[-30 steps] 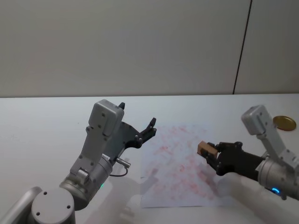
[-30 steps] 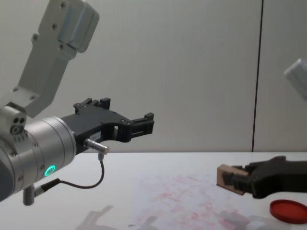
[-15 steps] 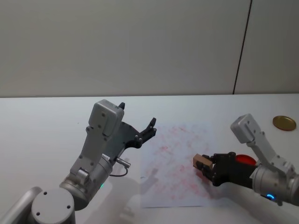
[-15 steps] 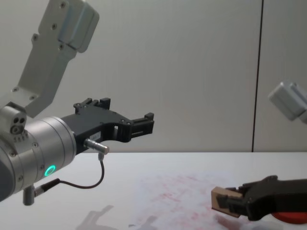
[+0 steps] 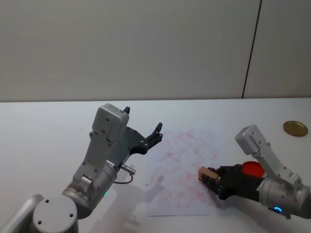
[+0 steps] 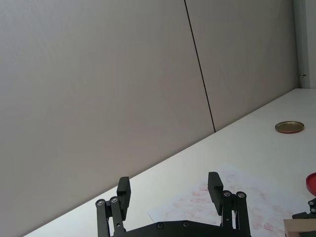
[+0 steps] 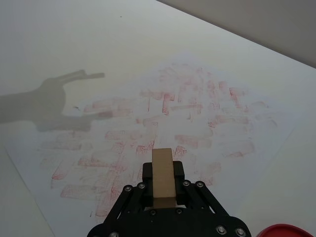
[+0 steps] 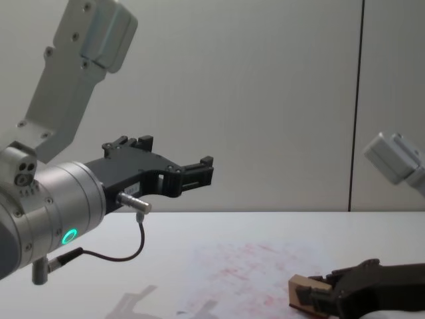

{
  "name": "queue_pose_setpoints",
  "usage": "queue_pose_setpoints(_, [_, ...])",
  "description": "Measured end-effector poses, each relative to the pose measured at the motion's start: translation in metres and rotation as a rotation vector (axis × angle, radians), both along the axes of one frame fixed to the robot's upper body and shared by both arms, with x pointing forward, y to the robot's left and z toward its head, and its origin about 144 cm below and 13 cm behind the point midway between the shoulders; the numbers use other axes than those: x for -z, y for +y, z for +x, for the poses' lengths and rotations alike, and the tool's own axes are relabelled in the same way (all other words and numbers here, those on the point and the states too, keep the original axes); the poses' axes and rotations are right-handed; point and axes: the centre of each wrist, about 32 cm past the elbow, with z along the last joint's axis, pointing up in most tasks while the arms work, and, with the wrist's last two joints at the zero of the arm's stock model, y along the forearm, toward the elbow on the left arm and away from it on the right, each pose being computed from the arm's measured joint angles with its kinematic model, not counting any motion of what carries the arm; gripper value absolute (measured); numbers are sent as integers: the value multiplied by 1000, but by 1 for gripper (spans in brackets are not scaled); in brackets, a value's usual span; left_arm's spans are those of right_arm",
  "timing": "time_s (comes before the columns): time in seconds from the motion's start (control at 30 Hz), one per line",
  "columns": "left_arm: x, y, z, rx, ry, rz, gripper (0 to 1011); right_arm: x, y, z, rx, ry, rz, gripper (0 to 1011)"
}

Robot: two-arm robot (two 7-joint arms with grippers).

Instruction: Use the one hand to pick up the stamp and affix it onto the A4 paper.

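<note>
The fingers [image 7: 178,174] of the right gripper [image 5: 212,176] are clamped on the stamp [image 7: 163,173], one black finger against each long side. The light wooden block juts forward past the fingertips, with its plain top face up. The stamp is held low over the near right part of the A4 paper [image 5: 182,155], above a patch already crowded with smudged red prints. From the chest view the block's underside sits very close to the sheet, but whether it touches cannot be told. The sheet lies flat on the white table [image 5: 43,126], squared up with the table's edge. Just beyond the right arm on the table is the red ink-pad dish [image 5: 252,168], partly hidden behind the arm. A small round gold lid [image 5: 295,127] lies farther back on the right, well apart from the paper. The left gripper [image 6: 169,183] hangs in the air off the paper's left side, its two fingers spread wide with nothing between them, and its shadow falls across the table and the sheet's left edge. Behind the table stands a plain grey wall [image 5: 121,48] crossed by one thin dark vertical seam [image 5: 251,48]. The stamp's printing face is turned down and hidden.
</note>
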Motion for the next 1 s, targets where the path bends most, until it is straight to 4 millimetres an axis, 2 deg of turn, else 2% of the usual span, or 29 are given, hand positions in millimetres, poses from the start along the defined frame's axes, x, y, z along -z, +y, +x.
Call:
queue_pose_setpoints(0.67, [0, 0, 0, 0, 0, 0, 993, 3, 1, -1, 5, 8, 12, 221])
queue_pose_setpoints(1.0, [0, 0, 0, 0, 0, 0, 993, -8, -5, -6, 55, -79, 40, 220])
